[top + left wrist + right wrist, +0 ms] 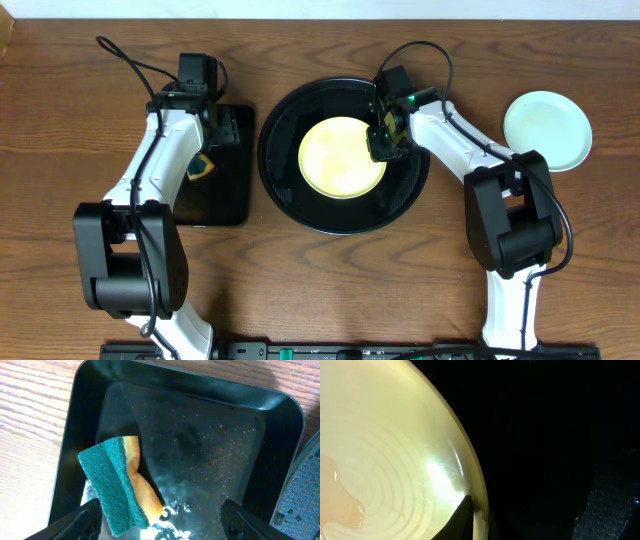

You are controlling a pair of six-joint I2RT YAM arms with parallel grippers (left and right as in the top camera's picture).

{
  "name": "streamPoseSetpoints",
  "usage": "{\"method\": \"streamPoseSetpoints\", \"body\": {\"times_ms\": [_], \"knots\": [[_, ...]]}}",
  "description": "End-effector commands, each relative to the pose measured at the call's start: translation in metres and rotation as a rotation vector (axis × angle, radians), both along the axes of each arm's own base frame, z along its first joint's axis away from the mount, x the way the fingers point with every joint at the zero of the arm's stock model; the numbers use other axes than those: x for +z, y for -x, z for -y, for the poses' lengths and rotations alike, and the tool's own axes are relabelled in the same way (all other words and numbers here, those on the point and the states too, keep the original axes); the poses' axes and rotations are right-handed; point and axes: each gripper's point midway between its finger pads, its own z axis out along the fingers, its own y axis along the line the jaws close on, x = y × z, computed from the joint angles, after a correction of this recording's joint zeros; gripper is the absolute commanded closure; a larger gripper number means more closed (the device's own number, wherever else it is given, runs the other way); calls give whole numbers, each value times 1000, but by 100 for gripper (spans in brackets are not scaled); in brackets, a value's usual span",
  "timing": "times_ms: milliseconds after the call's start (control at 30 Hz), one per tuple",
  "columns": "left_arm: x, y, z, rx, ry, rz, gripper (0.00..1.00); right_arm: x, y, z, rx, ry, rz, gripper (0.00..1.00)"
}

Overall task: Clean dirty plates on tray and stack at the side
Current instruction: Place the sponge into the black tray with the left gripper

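Yellow plate (343,157): round, glossy plastic with concentric rings and a pale brown wet smear, lying flat in the middle of the round tray (290,195), which is gloss black with a raised rim. Mint plate (547,130) is off on the bare wood-grain table (80,120), far right.

Right gripper (383,143) is at the yellow plate's right rim. One finger (462,520) shows over the edge, the other is lost against black, so I can't tell the grip.

Left gripper (160,510) has its jaws wide apart over the wet rectangular tray (75,435). Sponge (120,487), green scrub face on yellow foam, lies by its left finger.
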Motion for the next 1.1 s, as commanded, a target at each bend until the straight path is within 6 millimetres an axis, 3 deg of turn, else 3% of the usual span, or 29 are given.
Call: {"method": "streamPoseSetpoints", "body": {"times_ms": [0,100,467,667,733,800,1067], "knots": [[-3,6,-5,0,-24,-24,25,-20,11,5,1,42,-47,91],[-6,11,-5,0,-24,-47,30,-20,11,5,2,42,-47,90],[-37,19,-24,43,-104,-127,32,-20,11,5,1,42,-47,90],[-73,27,-17,27,-70,-220,41,-20,11,5,1,42,-47,90],[-81,30,-16,25,-68,-243,56,-20,10,5,1,42,-47,90],[-82,31,-13,20,-47,-250,69,-20,10,6,-1,42,-47,91],[-66,35,23,-41,154,-235,70,-20,12,-1,16,41,-40,91]]}}
